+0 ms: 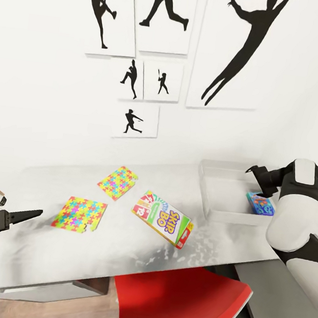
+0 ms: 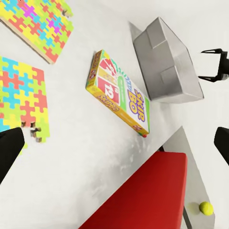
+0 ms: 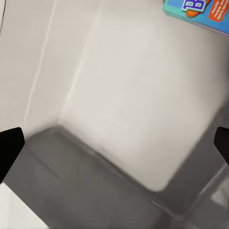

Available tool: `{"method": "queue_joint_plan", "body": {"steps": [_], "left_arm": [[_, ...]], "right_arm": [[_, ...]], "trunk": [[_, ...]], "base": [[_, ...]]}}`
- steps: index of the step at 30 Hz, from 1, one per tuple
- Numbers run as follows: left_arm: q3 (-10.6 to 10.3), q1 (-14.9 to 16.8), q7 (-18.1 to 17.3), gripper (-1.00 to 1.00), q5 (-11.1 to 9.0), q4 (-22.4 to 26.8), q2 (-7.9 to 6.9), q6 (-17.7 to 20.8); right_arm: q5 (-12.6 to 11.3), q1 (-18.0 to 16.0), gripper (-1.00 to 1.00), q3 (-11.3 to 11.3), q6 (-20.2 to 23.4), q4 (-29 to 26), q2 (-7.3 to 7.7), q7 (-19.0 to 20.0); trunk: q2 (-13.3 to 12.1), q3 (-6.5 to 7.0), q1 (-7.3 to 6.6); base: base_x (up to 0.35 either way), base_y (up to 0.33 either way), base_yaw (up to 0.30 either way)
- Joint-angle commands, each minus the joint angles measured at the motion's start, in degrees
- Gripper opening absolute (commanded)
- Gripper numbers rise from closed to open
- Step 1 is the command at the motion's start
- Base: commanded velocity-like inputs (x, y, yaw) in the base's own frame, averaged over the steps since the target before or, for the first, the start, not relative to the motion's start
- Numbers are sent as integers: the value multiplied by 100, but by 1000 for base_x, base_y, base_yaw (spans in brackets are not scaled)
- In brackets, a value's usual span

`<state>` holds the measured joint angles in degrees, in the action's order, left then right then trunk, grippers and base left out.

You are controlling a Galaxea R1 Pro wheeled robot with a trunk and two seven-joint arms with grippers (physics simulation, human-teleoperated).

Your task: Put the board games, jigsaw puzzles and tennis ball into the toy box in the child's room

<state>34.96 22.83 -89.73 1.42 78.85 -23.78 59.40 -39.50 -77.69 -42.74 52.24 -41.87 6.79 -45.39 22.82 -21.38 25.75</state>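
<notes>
On the white table (image 1: 34, 253) lie two jigsaw puzzles (image 1: 118, 182) (image 1: 80, 214), also in the left wrist view (image 2: 38, 24) (image 2: 21, 93). The Skip-Bo board game (image 1: 163, 218) (image 2: 119, 93) lies flat to their right. The grey toy box (image 1: 209, 194) (image 2: 164, 62) stands at the right end, with a blue board game (image 1: 260, 203) (image 3: 200, 12) inside it. My right gripper (image 1: 255, 171) (image 2: 210, 64) (image 3: 114, 138) hangs open and empty over the box. My left gripper (image 1: 34, 213) (image 2: 119, 138) is open and empty near the nearer puzzle. The tennis ball (image 2: 205, 208) rests on the lower dark grey section.
A red chair (image 1: 177, 299) (image 2: 143, 195) is tucked under the table's front edge. Black silhouette pictures (image 1: 160, 16) hang on the white wall behind. Bare tabletop lies between the Skip-Bo box and the toy box.
</notes>
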Motion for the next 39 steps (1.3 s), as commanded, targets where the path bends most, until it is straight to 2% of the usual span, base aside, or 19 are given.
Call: {"method": "queue_joint_plan", "body": {"steps": [1,12,28,31,39], "left_arm": [[2,3,-27,100,16,2,-2,60],[-3,3,-27,100,16,4,-8,60],[-8,10,-27,100,21,32,-16,60],[-12,19,-27,100,23,44,-23,60],[-40,330,-27,100,55,116,-41,60]], "right_arm": [[-57,-7,100,-3,13,-5,-1,-41],[-57,-50,100,10,42,-5,-2,209],[-57,-84,100,28,253,-5,-2,288],[-57,-86,100,91,303,-5,-2,291],[-57,-88,100,450,365,-5,-5,440]], "trunk": [[10,-1,3],[10,97,3],[10,240,3],[10,267,3],[10,333,3]], "base": [[-19,10,0],[-46,4,0],[-195,0,0],[-82,0,0],[-22,0,0]]}}
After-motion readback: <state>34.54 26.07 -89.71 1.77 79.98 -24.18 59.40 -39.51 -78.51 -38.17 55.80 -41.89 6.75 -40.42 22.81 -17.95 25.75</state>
